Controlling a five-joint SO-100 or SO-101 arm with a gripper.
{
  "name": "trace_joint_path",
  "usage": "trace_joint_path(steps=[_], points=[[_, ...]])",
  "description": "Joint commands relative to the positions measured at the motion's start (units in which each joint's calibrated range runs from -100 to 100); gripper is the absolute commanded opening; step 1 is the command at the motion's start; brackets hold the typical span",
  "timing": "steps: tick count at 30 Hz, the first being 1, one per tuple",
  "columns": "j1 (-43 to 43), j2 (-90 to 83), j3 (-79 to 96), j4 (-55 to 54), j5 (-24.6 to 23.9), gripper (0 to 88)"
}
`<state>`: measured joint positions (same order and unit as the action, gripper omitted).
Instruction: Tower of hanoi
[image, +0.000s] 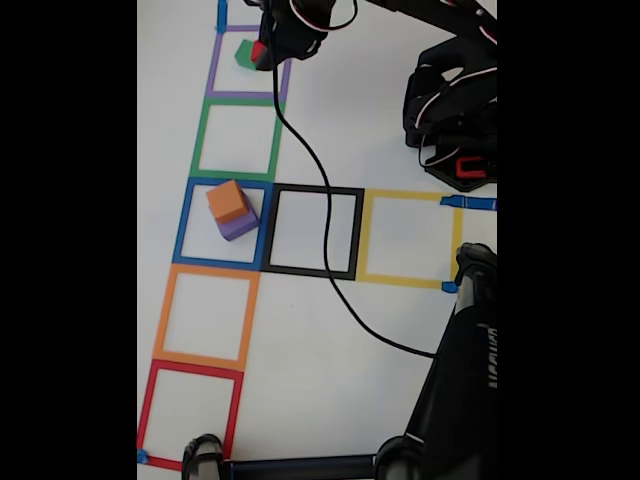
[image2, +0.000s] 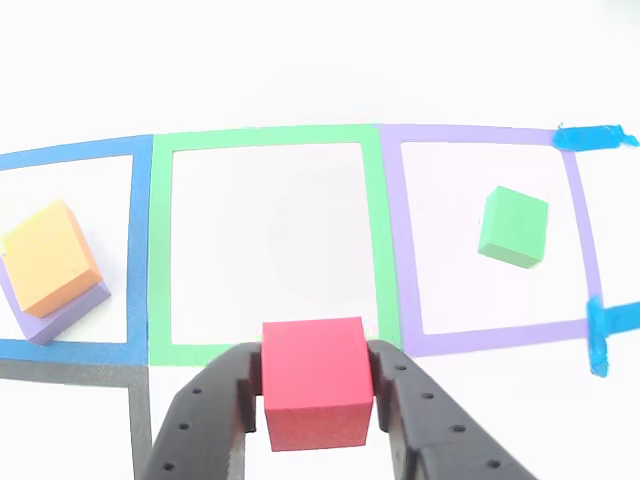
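Note:
My gripper (image2: 317, 385) is shut on a red cube (image2: 315, 380), held above the lower edge of the green tape square (image2: 265, 140). A green cube (image2: 514, 226) lies in the purple tape square (image2: 490, 135). An orange cube (image2: 50, 256) sits stacked on a purple cube (image2: 55, 315) inside the blue tape square (image2: 70, 160). In the fixed view the gripper (image: 262, 52) hangs over the purple square (image: 248, 95) at the top, the red cube (image: 258, 50) beside the green cube (image: 243, 52); the orange cube (image: 227, 200) on the purple cube (image: 238, 225) stands in the blue square (image: 222, 262).
Black (image: 313, 272), yellow (image: 408, 280), orange (image: 205, 358) and red (image: 190, 368) tape squares lie on the white table. A black cable (image: 330, 270) trails across the black square. The base of my black arm (image: 450, 110) rests at the right; a black stand (image: 455, 400) fills the lower right.

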<state>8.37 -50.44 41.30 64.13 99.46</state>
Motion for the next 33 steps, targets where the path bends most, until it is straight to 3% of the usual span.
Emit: trace_joint_path(steps=[1, 6, 18, 27, 33], points=[[-0.7, -1.43, 14.52, -20.48, 0.54, 0.1], [-1.27, 6.72, 30.15, -51.17, 0.54, 0.1], [-5.11, 31.27, 41.33, -94.73, 0.54, 0.1], [-4.53, 50.81, 41.15, -115.63, 0.54, 0.1], [-3.67, 59.93, 36.33, -118.86, 0.54, 0.1]])
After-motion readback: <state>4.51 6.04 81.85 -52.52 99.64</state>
